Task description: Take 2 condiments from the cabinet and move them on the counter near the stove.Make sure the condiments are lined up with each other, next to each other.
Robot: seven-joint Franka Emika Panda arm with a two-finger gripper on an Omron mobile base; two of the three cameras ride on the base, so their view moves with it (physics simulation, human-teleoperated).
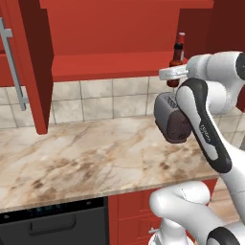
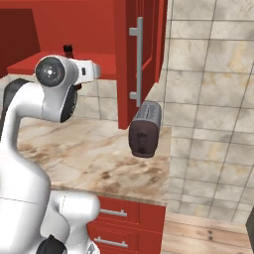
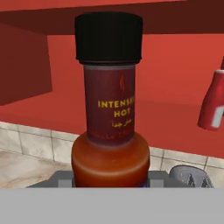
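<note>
Red bottle (image 3: 213,103) shows beside the hand-gripped dark bottle (image 3: 109,109) from the hand camera alone.

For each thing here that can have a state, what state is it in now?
Cabinet: doors open.
Hot sauce bottle: upright, cap on, held in front of the cabinet shelf.
Red bottle: cap on, farther back, partly cut off.
Pincer: shut on the hot sauce bottle.
Toaster: on the counter, slots empty.

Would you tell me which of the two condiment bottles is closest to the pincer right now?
The dark brown bottle with the black cap and "Intensely Hot" label, right in front of the hand camera; the plain red bottle sits off to the side.
</note>
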